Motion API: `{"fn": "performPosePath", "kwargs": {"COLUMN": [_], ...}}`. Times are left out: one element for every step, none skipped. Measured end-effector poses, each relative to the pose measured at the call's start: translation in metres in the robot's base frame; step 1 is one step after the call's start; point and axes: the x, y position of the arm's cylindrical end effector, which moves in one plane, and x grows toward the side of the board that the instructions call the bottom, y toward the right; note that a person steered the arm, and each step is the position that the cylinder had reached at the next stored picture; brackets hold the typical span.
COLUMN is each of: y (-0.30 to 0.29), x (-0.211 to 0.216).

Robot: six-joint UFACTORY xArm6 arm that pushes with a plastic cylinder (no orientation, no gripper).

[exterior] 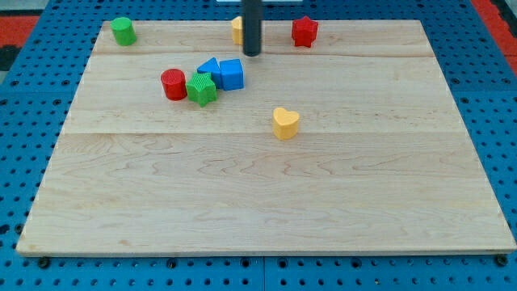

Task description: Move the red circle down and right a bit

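Observation:
The red circle [173, 84] lies left of the board's centre, toward the view's top, touching or almost touching a green block [201, 89] on its right. My tip [252, 53] stands near the view's top centre, up and to the right of the red circle and well apart from it. The rod hides part of a yellow block [237, 30] just behind it.
A blue cube [231, 73] and a blue block [210, 71] sit against the green block. A red star-like block [304, 31] and a green round block [123, 31] lie along the top edge. A yellow heart [285, 123] lies near the centre of the wooden board [266, 202].

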Motion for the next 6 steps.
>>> {"fn": "performPosePath", "kwargs": {"y": [-0.064, -0.131, -0.132, -0.105, -0.105, -0.105], "x": [0.000, 0.008, 0.060, 0.072, 0.054, 0.074]}}
